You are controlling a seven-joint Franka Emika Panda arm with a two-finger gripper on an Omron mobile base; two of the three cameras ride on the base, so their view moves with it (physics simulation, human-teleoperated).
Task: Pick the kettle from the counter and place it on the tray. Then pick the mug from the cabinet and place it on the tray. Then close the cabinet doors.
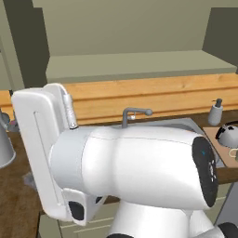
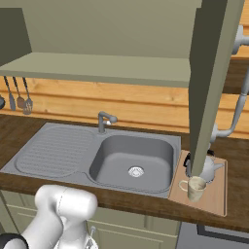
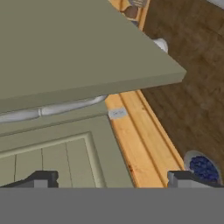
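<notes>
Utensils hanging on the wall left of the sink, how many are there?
3, side by side: the left utensil, the middle utensil, the right utensil. More may hang beyond the picture's left edge.

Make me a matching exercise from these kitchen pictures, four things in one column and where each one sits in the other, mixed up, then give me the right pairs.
Things:
1. small rounded silvery-grey kettle
2. small cream mug
3. slim grey pump bottle
4. grey metal tap

Places:
A. at the back edge of the grey sink
B. on the pale wooden tray, at its near end
C. on the dark wood counter by the wall, behind the tray
D. on the tray, behind the cup, partly hidden by the open olive-grey cabinet door

Pairs: 1-D, 2-B, 3-C, 4-A
</notes>
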